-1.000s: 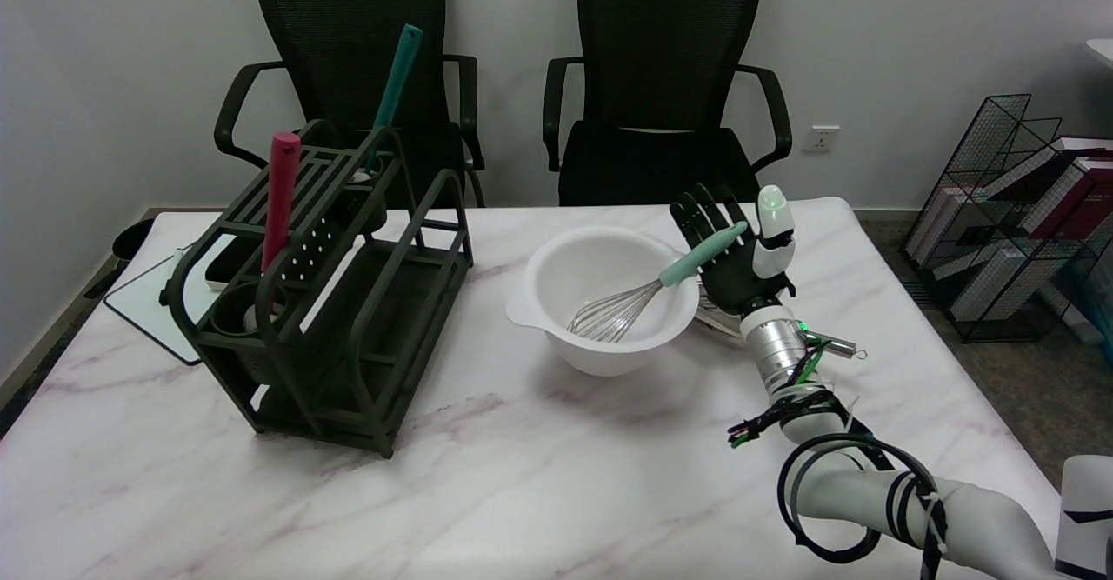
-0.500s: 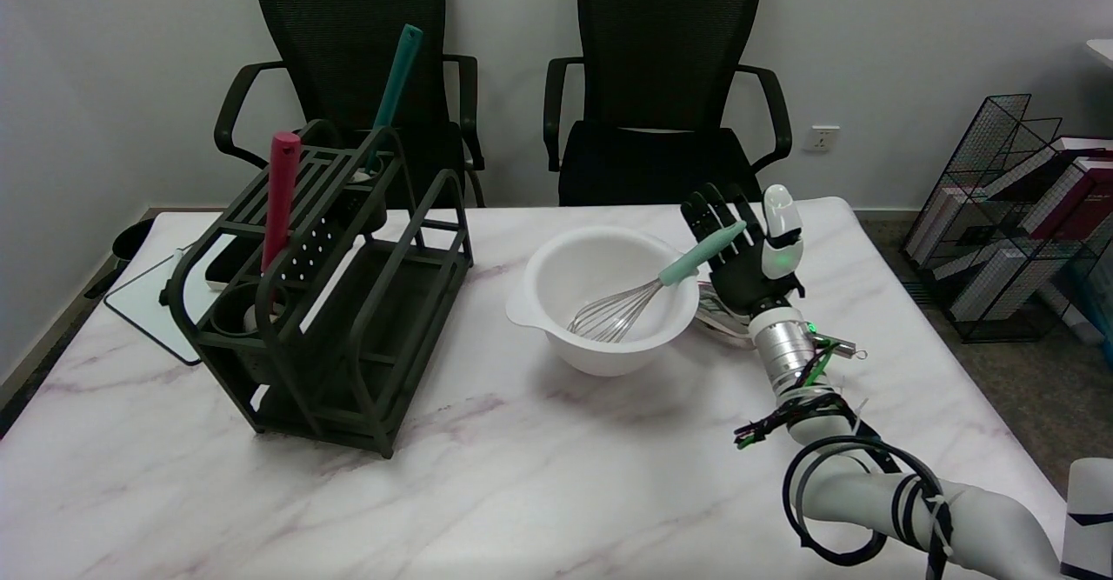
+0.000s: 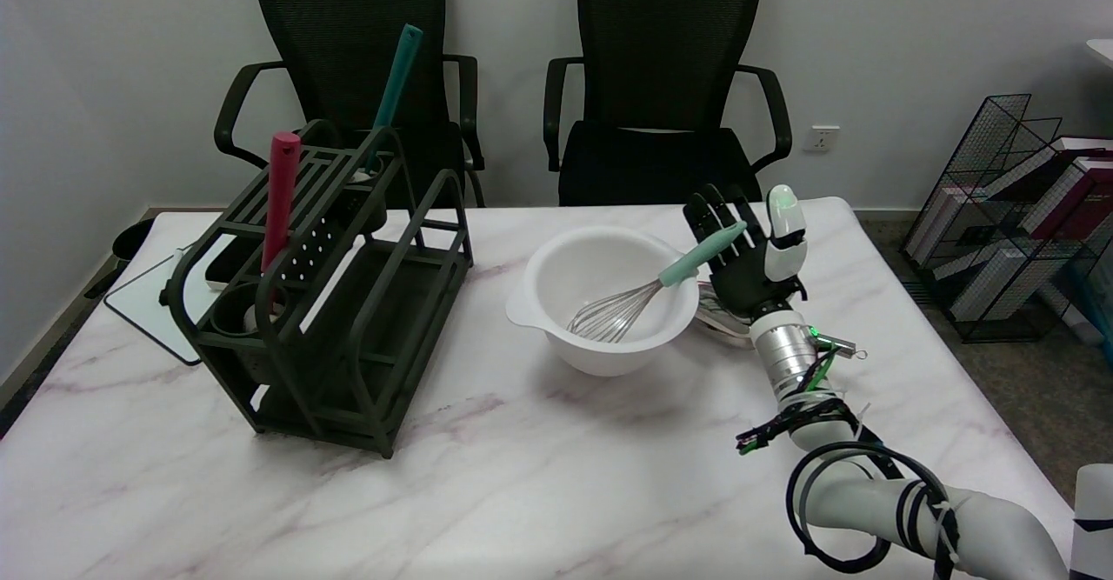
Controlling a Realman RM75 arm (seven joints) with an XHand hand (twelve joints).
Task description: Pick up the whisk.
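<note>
The whisk [image 3: 654,288] leans in a white bowl [image 3: 556,323]. Its wire head lies inside the bowl and its mint-green handle sticks out over the right rim, pointing up and right. My right hand [image 3: 749,254] stands just right of the bowl, behind the handle's end, palm toward the whisk. The fingers are spread and point upward, and nothing is held in them. The tip of the handle overlaps the fingers in the picture; whether it touches them I cannot tell.
A black wire rack [image 3: 330,302] stands at the left with a red-handled tool [image 3: 280,197] and a teal-handled tool [image 3: 393,84] upright in it. A flat white board [image 3: 143,310] lies behind the rack. Two black chairs [image 3: 669,93] stand beyond the table's far edge.
My right hand has shifted slightly to the right and a little away, staying open. The whisk and bowl have not moved.
</note>
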